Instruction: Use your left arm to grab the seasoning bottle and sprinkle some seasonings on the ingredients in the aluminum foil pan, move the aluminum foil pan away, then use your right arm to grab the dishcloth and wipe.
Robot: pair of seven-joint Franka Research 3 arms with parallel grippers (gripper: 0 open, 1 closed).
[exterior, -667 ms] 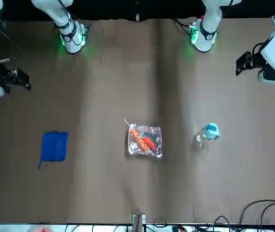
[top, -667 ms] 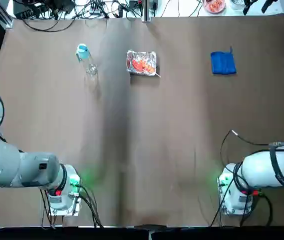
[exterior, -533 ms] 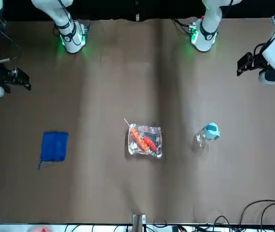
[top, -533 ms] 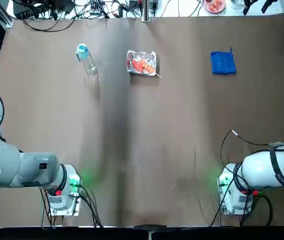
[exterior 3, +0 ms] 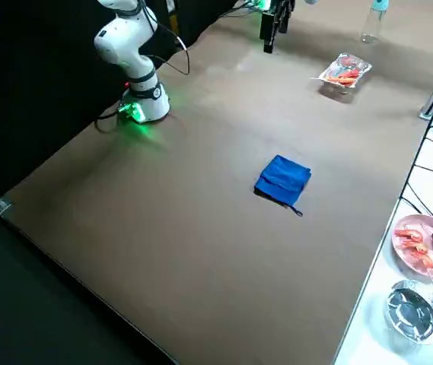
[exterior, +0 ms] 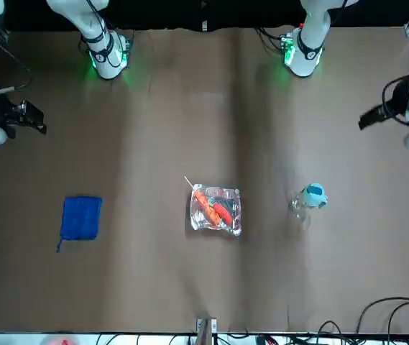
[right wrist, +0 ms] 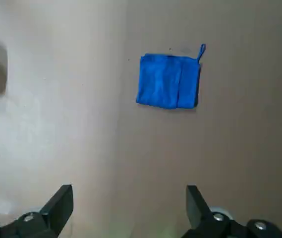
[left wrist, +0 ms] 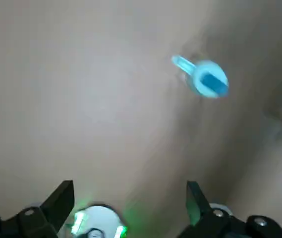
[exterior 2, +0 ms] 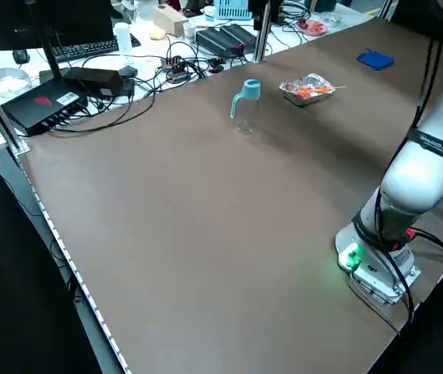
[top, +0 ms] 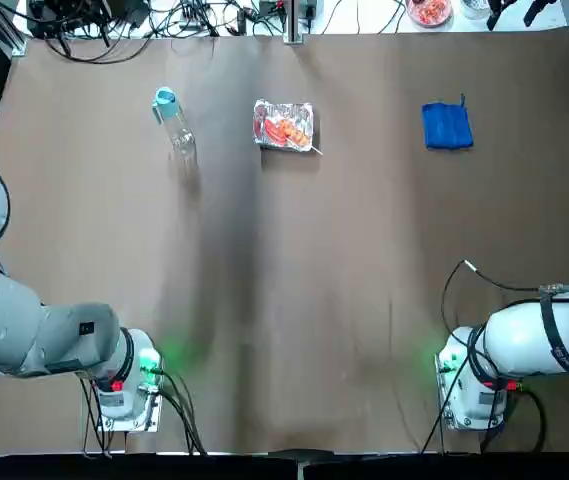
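I have the left gripper [exterior: 362,124] at the upper right of the front view, above the table [exterior: 190,287], its two fingers spread wide with nothing between them. My right gripper [exterior: 43,123] hangs parked at the upper left there, fingers also wide apart and holding nothing. The seasoning bottle [exterior: 308,201] stands upright at right of centre, its light blue cap up. Near it, around the middle of the frame, sits the aluminum foil pan [exterior: 233,228] with the ingredients [exterior: 211,210] inside; the dishcloth [exterior: 81,218] lies at left.
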